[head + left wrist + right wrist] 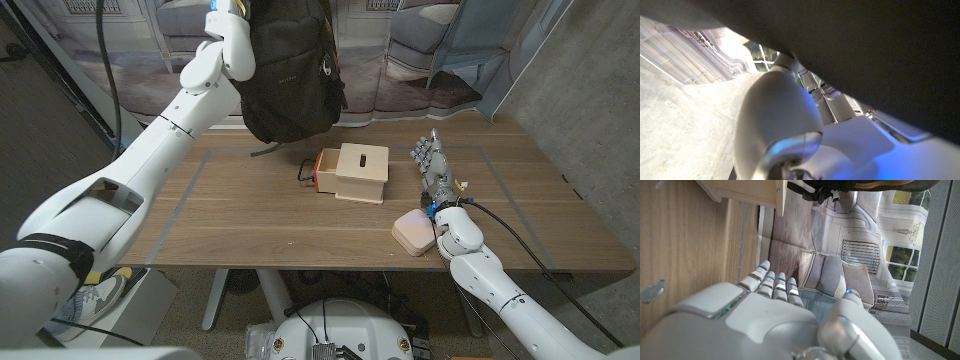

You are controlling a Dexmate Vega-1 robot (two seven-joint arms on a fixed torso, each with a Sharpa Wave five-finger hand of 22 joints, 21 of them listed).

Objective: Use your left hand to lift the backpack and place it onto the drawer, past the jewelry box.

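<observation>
Above the far-left side of the wooden drawer box (361,172), the black backpack (290,70) hangs clear of the table (250,220), held by the left hand (224,22). The right hand (432,165) stands just right of the box, fingers straight, holding nothing. A pale jewelry box (414,233) lies near-right of it.

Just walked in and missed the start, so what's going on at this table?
The robot's left hand holds a black fabric backpack in the air above the far side of the wooden table. A small light wooden drawer box sits mid-table. The right hand waits near a pale pink jewelry box.

Glossy white arms (150,150), blue-lit fingers (771,278), black cable (520,240)
</observation>
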